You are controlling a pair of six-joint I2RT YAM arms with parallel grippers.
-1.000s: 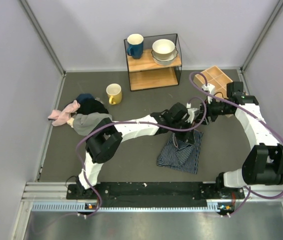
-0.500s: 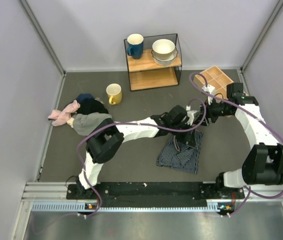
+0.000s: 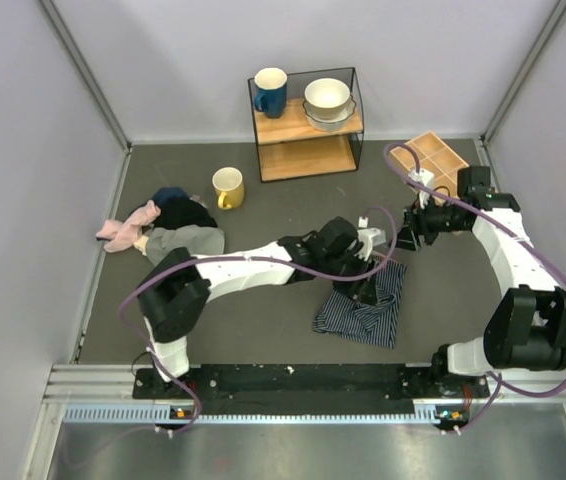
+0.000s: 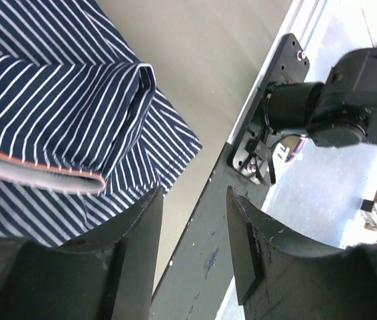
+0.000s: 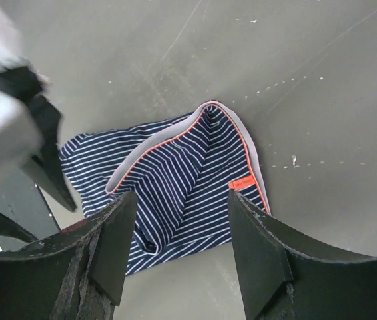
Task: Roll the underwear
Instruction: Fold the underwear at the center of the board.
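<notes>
The underwear (image 3: 368,315) lies rumpled on the table (image 3: 283,325) between the arms (waistband folded over). The left gripper (image 4: 190,220) hangs by its edge, fingers apart and empty. The right gripper (image 5: 182,227) hovers above it, likewise spread, holding nothing.

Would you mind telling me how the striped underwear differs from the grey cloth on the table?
The underwear is navy with thin white stripes; the grey cloth is plain. The underwear lies by itself, loosely folded; the grey cloth is bunched beside a pink cloth and dark clothes. Both rest on the table.
</notes>
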